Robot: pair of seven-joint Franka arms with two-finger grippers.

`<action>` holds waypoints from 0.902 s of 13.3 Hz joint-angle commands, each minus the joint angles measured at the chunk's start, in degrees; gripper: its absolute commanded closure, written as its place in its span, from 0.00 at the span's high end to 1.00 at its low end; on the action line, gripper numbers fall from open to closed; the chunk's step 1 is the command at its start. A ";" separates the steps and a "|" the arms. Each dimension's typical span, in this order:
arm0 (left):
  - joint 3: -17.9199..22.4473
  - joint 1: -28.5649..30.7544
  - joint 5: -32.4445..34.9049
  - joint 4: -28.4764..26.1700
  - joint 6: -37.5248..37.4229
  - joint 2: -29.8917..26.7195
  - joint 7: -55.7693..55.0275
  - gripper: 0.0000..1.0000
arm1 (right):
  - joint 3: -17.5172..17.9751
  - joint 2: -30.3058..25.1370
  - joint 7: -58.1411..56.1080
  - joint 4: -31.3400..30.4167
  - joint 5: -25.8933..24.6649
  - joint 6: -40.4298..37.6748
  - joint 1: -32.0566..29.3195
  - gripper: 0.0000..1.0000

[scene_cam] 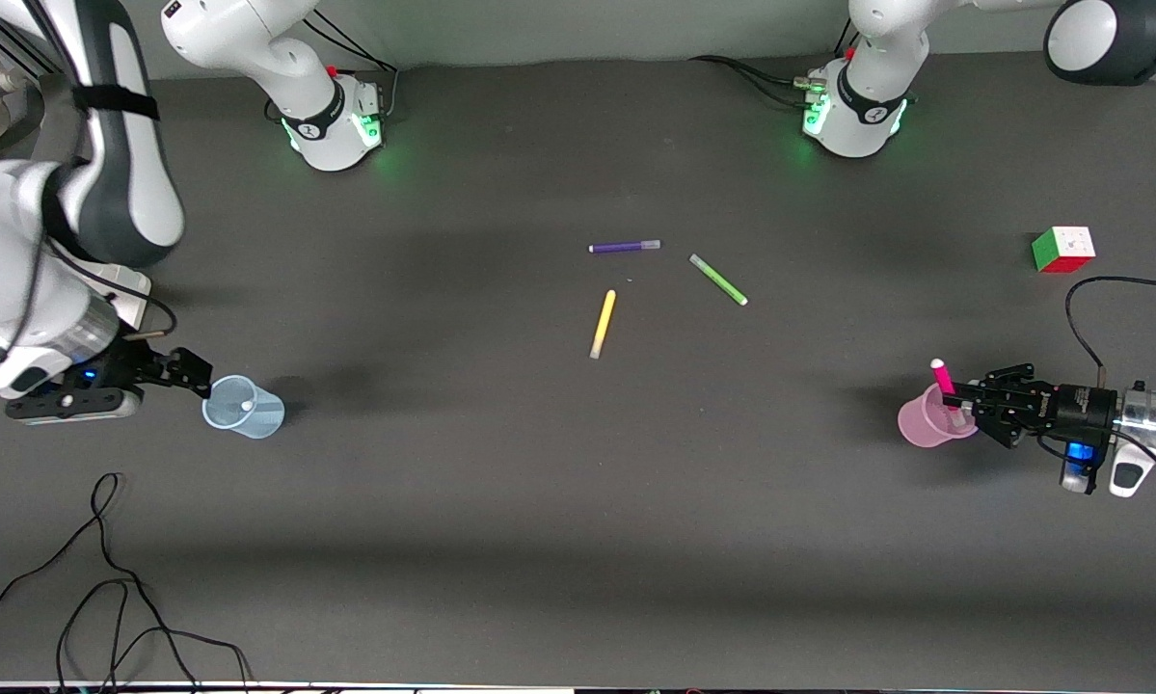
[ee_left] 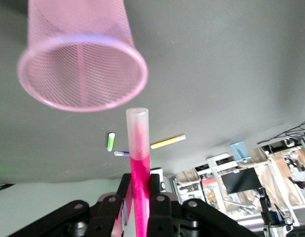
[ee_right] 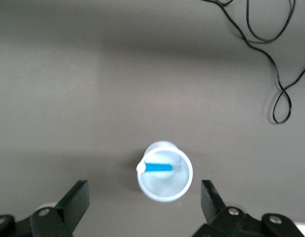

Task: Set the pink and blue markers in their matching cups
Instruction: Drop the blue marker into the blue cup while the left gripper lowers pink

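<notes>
While right gripper [ee_right: 142,207] gapes, left gripper [ee_left: 138,197] clamps pink marker [ee_left: 138,163]

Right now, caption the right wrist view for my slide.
Open right gripper above the blue cup holding the blue marker.

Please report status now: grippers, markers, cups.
Left gripper shut on pink marker over pink cup. Right gripper open; blue marker in blue cup.

Translucent ribbed plastic cups [scene_cam: 929,421] (matt table [scene_cam: 500,501])
</notes>
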 commanded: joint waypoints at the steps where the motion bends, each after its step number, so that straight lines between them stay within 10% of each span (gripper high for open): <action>1: -0.70 1.77 -1.03 2.14 -2.61 1.95 0.52 0.00 | 0.28 -0.53 -0.32 9.15 0.61 -12.21 0.25 1.00; 8: -0.62 5.21 -3.93 1.79 -3.67 7.05 5.00 0.00 | 1.41 -4.48 5.99 16.92 0.08 -30.44 0.68 1.00; 10: -0.62 5.30 -4.20 1.79 -3.58 7.75 5.70 0.00 | 7.27 -5.71 8.63 18.76 -2.19 -33.86 -3.33 1.00; 12: -0.44 5.30 -4.20 1.79 -3.58 8.28 9.55 0.12 | 20.34 -7.20 10.84 18.86 -3.69 -35.37 -14.63 1.00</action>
